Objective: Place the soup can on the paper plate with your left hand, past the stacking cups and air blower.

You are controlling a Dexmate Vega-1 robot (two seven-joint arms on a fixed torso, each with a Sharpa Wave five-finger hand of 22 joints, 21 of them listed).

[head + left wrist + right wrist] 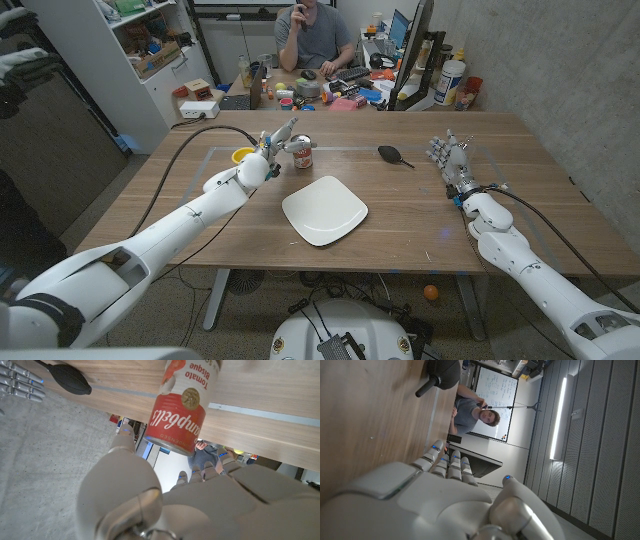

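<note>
Left hand (272, 152) beside upright soup can (302, 152), fingers spread wide, holding nothing; paper plate (324, 210) nearby; right hand (449, 157) open-fingered, holding nothing.

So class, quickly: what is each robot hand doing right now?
Left robot hand: fingers beside the red-and-white tomato soup can; open, holding nothing.
Right robot hand: open, holding nothing.

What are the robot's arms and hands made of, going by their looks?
Both arms are smooth, rounded white shells with darker joints, and a black cable runs along each. The left hand and right hand are silvery grey and humanlike, with small blue marks on the fingers.
</note>
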